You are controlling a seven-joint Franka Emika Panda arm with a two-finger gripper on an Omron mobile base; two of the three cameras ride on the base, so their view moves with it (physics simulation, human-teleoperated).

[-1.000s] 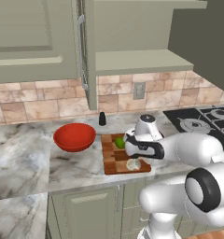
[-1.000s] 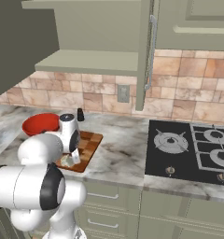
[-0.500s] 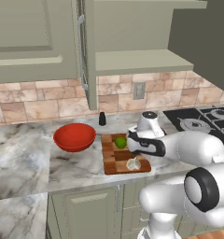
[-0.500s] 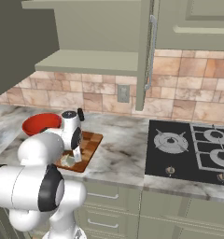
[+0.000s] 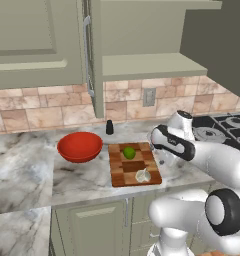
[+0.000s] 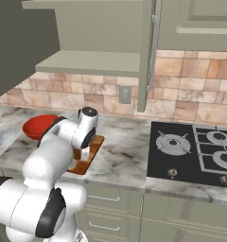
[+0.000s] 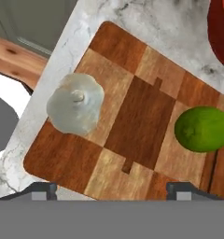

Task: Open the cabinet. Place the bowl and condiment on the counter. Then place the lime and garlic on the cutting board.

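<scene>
Garlic [image 7: 75, 103] and lime [image 7: 202, 129] on cutting board [image 7: 137, 121]; jaws seemingly apart

Lime [image 7: 202, 129] and garlic [image 7: 75, 103] on board [image 7: 142, 116]

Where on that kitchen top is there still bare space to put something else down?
The counter is bare left of the red bowl, and again between the cutting board and the stove. It is crowded in the middle: the bowl, the black bottle, and the board carrying the lime and garlic.
</scene>
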